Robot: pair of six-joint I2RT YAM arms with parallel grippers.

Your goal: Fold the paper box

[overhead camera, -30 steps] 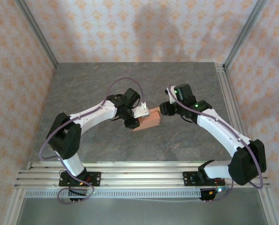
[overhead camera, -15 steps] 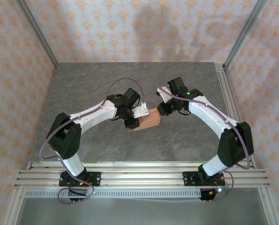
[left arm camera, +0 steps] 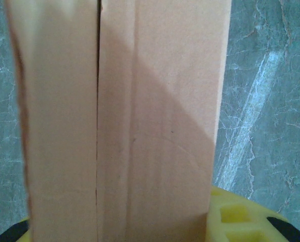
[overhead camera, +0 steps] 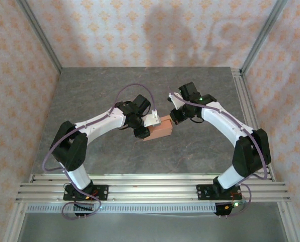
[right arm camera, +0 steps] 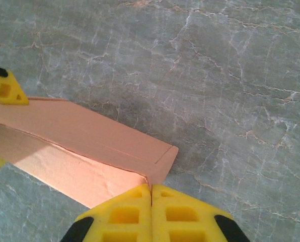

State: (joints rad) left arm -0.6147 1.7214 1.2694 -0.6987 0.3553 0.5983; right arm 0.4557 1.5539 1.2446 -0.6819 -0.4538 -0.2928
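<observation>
1. Progress: the box [overhead camera: 160, 130] already has a closed, flat rectangular shape, so I judge the folding mostly done. What is probably left is seating the end flap that faces the right arm.
2. Look: salmon-orange card with sharp edges, a long seam down one face and a faint curved crease beside it.
3. Place: at the middle of the table [overhead camera: 115, 85], between the arms. I cannot tell whether it rests there.
4. The left fingers [right arm camera: 4, 88] are clamped on one end.
5. The right fingers [right arm camera: 185, 212] are pinched shut on the thin card edge at the opposite end's corner.

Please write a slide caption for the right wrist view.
Shut right pincer at the end of the salmon-orange card box.
</observation>
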